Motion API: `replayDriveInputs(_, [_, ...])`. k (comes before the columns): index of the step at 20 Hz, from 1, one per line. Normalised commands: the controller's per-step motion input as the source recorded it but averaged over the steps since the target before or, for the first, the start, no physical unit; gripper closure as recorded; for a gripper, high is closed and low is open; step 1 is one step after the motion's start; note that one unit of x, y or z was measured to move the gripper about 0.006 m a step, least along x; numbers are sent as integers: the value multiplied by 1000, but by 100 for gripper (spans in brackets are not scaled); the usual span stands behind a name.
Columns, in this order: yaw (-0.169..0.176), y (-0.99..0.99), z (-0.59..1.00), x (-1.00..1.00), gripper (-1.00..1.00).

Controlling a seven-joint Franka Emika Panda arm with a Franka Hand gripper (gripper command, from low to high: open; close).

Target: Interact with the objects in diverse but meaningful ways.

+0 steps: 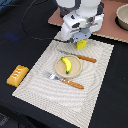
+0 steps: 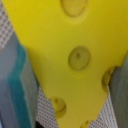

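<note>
Filling the pincer [image 1: 81, 44]: the cheese wedge [image 2: 70, 55], clamped between fingers [image 2: 14, 80].

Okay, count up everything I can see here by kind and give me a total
Toy foods: 3, cheese wedge, banana, bread slab
Cutlery: 2, fork, knife
Plates: 1
Pots: 1
Placemats: 1
Total: 8

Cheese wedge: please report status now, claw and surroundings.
Claw shut on cheese wedge, at far edge of placemat. Banana on plate, knife just beyond. Bread slab off mat, clear.
</note>
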Motion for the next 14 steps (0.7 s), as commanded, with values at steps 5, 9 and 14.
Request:
replayDriveInputs(5, [-17, 178, 912, -340, 100])
replayDriveInputs(9, [-3, 216, 834, -231, 100])
replayDriveInputs(14, [0, 229, 751, -218, 100])
